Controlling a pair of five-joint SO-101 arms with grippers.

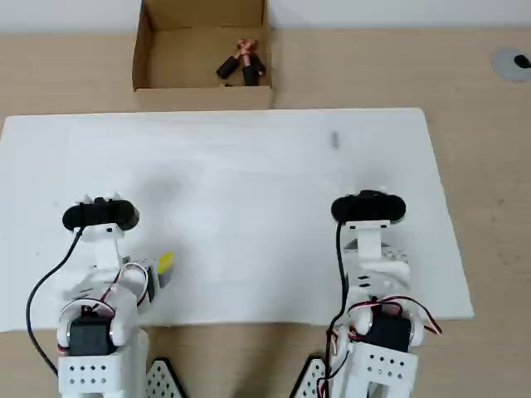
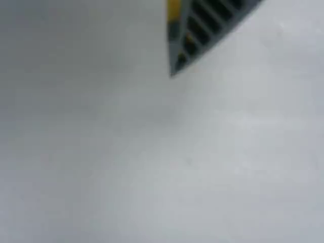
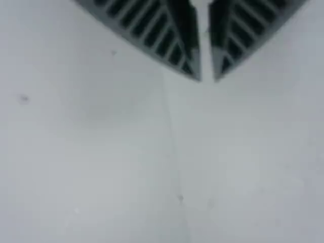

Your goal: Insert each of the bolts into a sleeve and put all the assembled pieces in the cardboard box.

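The cardboard box stands past the far edge of the white mat. Inside it lie assembled bolt-and-sleeve pieces, dark with copper ends, near its right wall. Both arms are folded back at the near edge, far from the box. My left gripper hangs just over bare mat as a single ribbed wedge with a yellow strip, no gap showing, nothing held. Its yellow tip shows in the high view. My right gripper is shut, a thin slit between its tips, over bare mat.
The white mat covers most of the wooden table. A small grey mark lies on its far right part. A grey disc sits on the table at the far right corner.
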